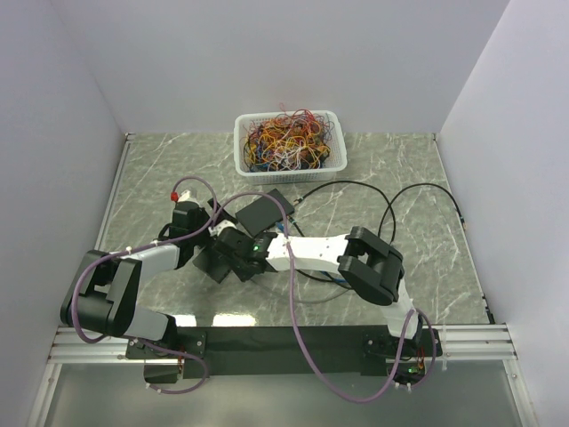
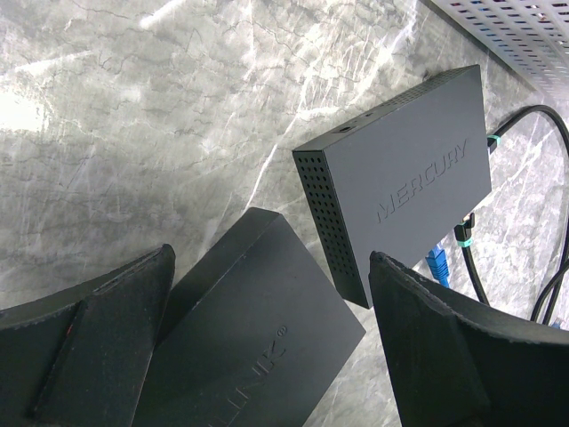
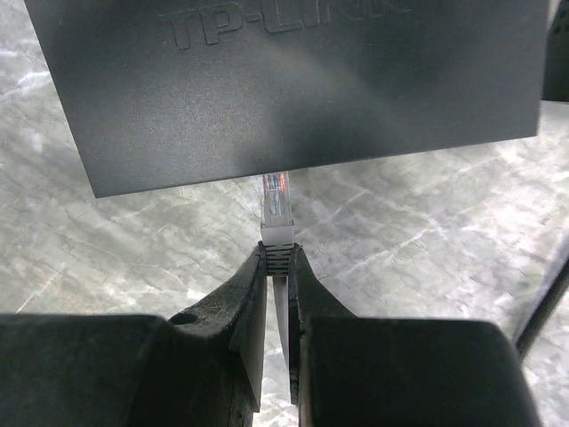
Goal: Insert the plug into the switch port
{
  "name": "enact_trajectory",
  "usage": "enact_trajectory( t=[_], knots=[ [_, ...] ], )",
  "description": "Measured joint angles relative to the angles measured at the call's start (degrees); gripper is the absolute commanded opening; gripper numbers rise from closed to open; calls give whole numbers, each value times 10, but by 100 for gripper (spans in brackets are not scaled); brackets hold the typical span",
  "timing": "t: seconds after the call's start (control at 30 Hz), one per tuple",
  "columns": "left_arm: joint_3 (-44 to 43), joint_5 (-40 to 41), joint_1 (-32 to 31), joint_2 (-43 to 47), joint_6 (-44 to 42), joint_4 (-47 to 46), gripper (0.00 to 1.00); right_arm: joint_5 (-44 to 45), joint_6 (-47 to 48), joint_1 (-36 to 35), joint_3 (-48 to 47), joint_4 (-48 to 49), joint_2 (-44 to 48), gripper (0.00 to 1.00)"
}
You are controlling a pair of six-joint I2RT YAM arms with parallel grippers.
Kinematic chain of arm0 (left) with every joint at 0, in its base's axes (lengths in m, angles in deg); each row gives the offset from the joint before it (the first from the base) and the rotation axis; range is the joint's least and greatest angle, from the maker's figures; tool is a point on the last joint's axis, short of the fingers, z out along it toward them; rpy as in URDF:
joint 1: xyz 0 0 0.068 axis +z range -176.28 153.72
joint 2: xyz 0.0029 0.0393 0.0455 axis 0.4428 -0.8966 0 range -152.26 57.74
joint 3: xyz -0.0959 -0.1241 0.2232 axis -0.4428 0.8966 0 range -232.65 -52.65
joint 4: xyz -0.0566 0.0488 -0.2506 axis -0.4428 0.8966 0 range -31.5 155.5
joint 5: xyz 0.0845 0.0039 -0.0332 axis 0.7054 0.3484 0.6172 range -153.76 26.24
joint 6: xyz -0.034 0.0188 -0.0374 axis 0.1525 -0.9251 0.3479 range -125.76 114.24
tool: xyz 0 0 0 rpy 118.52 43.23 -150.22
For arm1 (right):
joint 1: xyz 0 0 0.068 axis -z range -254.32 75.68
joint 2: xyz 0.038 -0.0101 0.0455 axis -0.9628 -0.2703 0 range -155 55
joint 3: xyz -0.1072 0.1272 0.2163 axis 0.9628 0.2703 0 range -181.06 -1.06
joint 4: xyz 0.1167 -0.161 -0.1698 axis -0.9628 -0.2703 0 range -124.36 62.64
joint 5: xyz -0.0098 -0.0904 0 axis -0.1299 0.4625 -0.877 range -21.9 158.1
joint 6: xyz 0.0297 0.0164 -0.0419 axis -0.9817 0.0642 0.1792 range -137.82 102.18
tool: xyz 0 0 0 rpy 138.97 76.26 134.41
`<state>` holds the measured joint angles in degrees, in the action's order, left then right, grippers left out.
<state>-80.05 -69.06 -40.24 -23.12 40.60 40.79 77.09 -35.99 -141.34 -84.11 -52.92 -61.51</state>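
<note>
In the right wrist view my right gripper (image 3: 277, 256) is shut on the white ribbed boot of a clear plug (image 3: 275, 200). The plug's tip meets the near edge of a dark TP-Link switch (image 3: 293, 89); the port itself is hidden under that edge. My left gripper (image 2: 271, 267) stands wide open just above the same switch (image 2: 258, 329), with a finger (image 2: 107, 347) on each side and no contact visible. From the top camera the switch (image 1: 216, 262) lies left of centre, where both grippers meet over it.
A second dark switch marked Mercury (image 2: 400, 178) lies just beyond, with a blue plug (image 2: 436, 265) and black cables (image 2: 471, 258) at its far side. A white basket (image 1: 240, 153) of tangled wires stands at the back. Black cable (image 1: 418, 191) loops across the right.
</note>
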Motion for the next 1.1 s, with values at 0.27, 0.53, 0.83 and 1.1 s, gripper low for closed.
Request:
enact_trajectory(
  t=[0.27,0.53,0.83,1.1],
  knots=[
    [0,0,0,0,0,0,98,18,0,0,-19,-23,-9,0],
    [0,0,0,0,0,0,98,23,0,0,-21,-22,-20,0],
    [0,0,0,0,0,0,98,23,0,0,-46,-47,-26,0],
    [0,0,0,0,0,0,98,21,-2,0,-66,-68,-30,0]
  ],
)
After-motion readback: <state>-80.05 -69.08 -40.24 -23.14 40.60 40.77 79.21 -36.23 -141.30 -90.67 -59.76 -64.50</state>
